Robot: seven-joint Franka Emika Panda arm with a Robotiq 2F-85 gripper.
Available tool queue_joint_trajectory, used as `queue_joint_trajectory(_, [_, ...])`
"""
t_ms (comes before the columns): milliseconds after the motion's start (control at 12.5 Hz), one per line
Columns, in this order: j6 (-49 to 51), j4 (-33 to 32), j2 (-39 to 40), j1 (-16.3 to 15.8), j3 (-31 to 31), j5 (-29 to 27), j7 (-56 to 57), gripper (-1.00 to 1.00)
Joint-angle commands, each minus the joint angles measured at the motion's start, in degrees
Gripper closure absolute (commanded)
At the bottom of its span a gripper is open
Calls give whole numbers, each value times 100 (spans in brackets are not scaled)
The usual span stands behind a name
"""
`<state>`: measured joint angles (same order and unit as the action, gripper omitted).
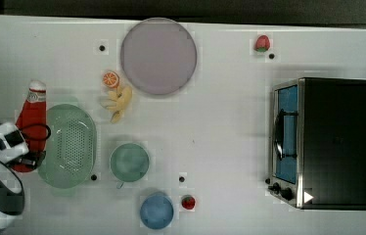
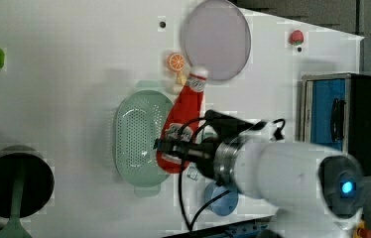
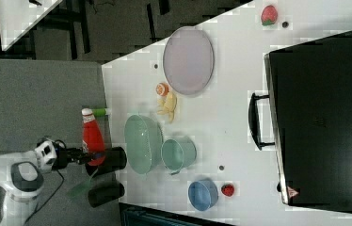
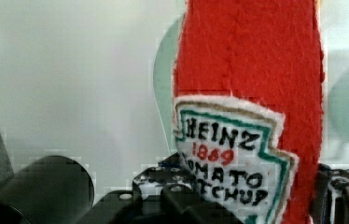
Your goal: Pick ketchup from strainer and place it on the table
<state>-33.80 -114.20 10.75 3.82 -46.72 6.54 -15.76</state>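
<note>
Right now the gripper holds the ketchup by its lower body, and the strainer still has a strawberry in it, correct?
Not quite. The gripper does hold the ketchup by its lower body, but the top view shows the strainer empty; the strawberries lie on the table.

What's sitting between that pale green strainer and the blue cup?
In the top view, the teal-green cup stands between the strainer and the blue cup.

Red ketchup (image 2: 186, 119) aloft above strainer (image 2: 136, 136)
</note>
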Motion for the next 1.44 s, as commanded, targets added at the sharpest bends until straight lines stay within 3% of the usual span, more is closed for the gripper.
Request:
queue_joint_trajectory(80, [807, 534, 64, 470, 406, -154, 596, -19])
queue_joint_trajectory(320, [1349, 898, 41, 709, 924, -138, 1219, -19])
queue_joint_trajectory(960, [1326, 812, -59, 1061, 2738, -101, 3379, -19])
queue_joint_trajectory(1200, [1010, 448, -59, 1080, 3227, -101, 3754, -19])
queue_joint_trajectory(1440, [-131, -421, -46, 1084, 3453, -103, 3762, -19])
